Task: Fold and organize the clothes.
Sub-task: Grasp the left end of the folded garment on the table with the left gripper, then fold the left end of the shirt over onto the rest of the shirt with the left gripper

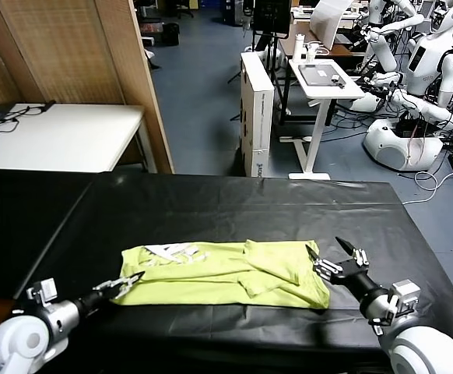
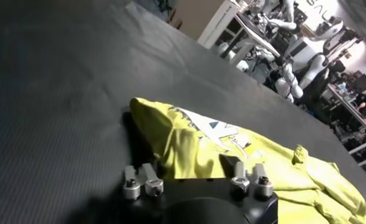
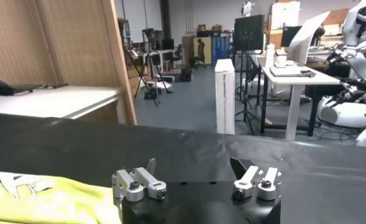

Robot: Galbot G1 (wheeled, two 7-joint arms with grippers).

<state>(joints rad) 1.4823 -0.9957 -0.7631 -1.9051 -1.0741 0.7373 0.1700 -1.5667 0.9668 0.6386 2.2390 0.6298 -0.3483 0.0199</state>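
The lime T-shirt (image 1: 234,273) lies rumpled and partly folded on the black table (image 1: 211,202), stretched between the two grippers. The left gripper (image 1: 128,284) sits at the shirt's left edge, its jaws narrowed around the fabric there, though whether they truly pinch it cannot be told. The right gripper (image 1: 337,255) stands with jaws spread wide, just beside the shirt's right edge, holding nothing.

T-shirt (image 1: 234,273) on table (image 1: 211,210), end effectors flanking

Black table (image 1: 211,210), white desk (image 1: 63,136), perhaps boxes (image 1: 257,109).
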